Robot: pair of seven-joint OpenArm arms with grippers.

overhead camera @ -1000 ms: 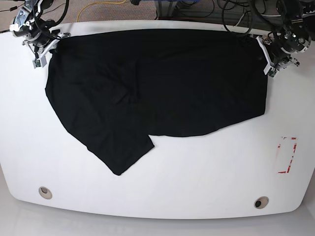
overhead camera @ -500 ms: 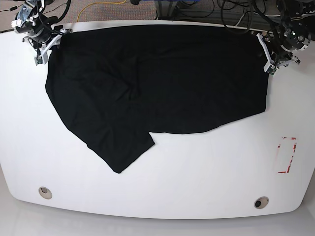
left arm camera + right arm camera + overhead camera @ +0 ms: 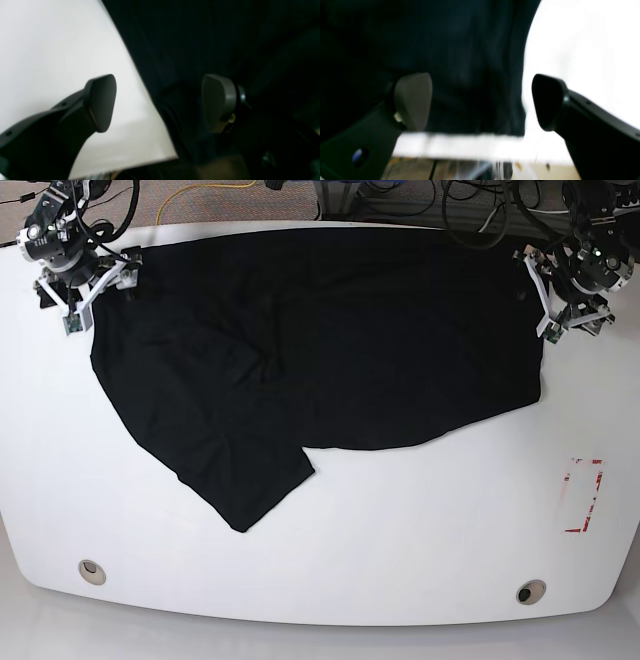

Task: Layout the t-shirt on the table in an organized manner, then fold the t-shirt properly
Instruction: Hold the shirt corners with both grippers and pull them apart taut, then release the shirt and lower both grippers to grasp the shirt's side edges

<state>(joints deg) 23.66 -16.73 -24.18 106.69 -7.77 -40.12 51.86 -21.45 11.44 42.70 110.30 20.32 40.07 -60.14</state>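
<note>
Both end effectors stand with jaws wide apart and nothing between the pads: the left end effector [image 3: 160, 102] straddles the shirt's edge, 1 pad over bare white surface and the other over black cloth, and the right end effector [image 3: 481, 101] does the same at the opposite corner, cloth under 1 pad, white under the other. In the base view the left end effector [image 3: 560, 305] sits at the far corner on that view's right, the right end effector [image 3: 85, 290] at the far corner on that view's left, each just at the cloth's border. The t-shirt [image 3: 320, 350] lies spread across the far half of the bench [image 3: 400, 550], its top edge running along the far rim, broad and mostly flat, with faint creases near the middle and 1 pointed flap trailing toward the near side on the view's left. This reads as the layout step, the cloth let go and lying loose. It is not yet squared: the near hem runs crooked and the trailing flap sticks out. The next move likely calls for regripping that flap or the near edge and drawing it straight before any fold begins.
</note>
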